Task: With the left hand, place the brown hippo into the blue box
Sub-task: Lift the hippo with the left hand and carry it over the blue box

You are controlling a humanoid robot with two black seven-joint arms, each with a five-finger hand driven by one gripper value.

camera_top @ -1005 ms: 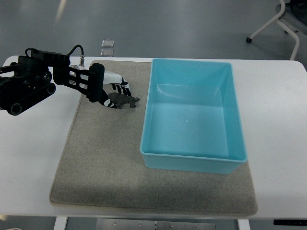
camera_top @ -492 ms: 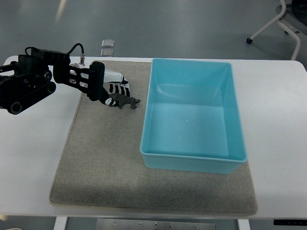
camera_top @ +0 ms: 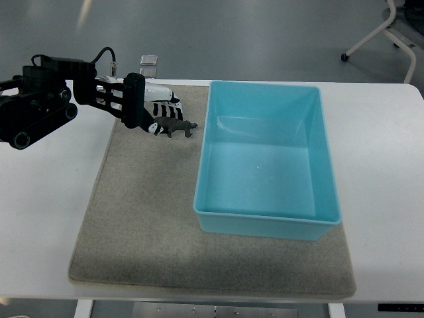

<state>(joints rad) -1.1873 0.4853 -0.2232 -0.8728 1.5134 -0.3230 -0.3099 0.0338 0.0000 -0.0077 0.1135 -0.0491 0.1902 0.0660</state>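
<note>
Bench [camera_top: 384, 165] surface, white and wide, carries everything, and most of it is covered by a grey felt mat [camera_top: 146, 225]. On the mat's right half sits the blue box [camera_top: 268, 159], open-topped, with nothing in it, its walls standing well above the mat. The left hand [camera_top: 156, 112] reaches in from the picture's left on a black arm, its black-and-white fingers [camera_top: 165, 106] curled around the rear of the brown hippo [camera_top: 173, 126], which appears pinched and perhaps just clear of the mat, though the steep view does not settle whether it is lifted. The hippo sits near the box's left wall, toward the far corner, head pointing at the box.

Judging by its look, the toy is a small, rigid plastic figure: light, stiff, unlikely to break, but smooth and short, so a pinch across the body's flanks should hold better than one on legs or snout. A loose grip could let it twist or drop.

Between the toy and the box's interior stands only the near wall, which the hand would need to clear. Two small square objects [camera_top: 148, 65] lie on the floor beyond the bench, and a chair's base [camera_top: 391, 30] shows at the top right; neither interferes. The right hand is not seen.
</note>
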